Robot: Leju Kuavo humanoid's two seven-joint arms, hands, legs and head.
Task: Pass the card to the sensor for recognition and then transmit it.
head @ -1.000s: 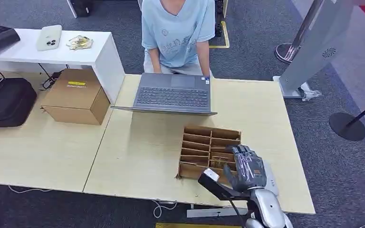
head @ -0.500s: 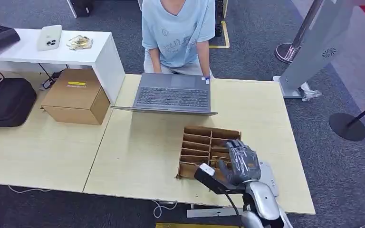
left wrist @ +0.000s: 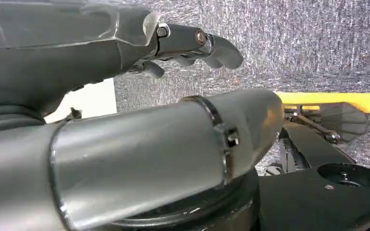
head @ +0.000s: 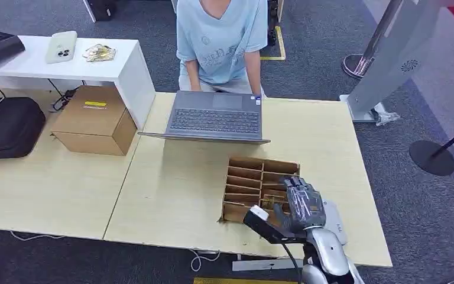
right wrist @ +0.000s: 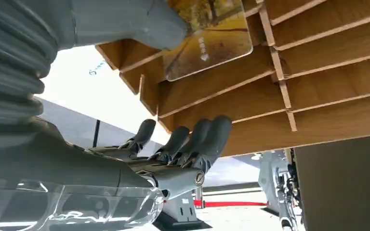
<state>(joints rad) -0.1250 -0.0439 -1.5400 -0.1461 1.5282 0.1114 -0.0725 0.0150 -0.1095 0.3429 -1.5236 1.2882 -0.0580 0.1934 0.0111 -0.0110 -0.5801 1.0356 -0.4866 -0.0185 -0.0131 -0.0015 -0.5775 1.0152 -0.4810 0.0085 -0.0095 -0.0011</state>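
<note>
- Glossy plastic card (right wrist: 207, 41), printed with an autumn-toned picture, stands in a slot of the cardboard divider box (head: 254, 177), one rounded corner and part of its face proud of the partitions.
- Judged handling: light, thin and stiff, with a slick face likely to slide under a loose pinch; it may flex slightly but should not crease. Best purchase is across the exposed upper edge, thumb on one face and fingers on the other, drawn straight out along the slot so it does not jam against the partitions.
- Right hand (head: 298, 204) hovers at the box's near-right compartments. In the right wrist view the thumb (right wrist: 139, 21) overlaps the card's upper edge while the dark fingers (right wrist: 200, 139) lie spread and apart from it, below the partition; whether the thumb touches the card cannot be told. No closed hold is established.
- Box sits toward the near right of the tabletop (head: 171, 189); a pale flat device (head: 334, 222) lies just beside it at the near edge.
- Left hand (left wrist: 188, 45) holds nothing, fingers loosely extended.
- Laptop (head: 216, 118) sits at the far edge, a person (head: 219, 41) behind it.
</note>
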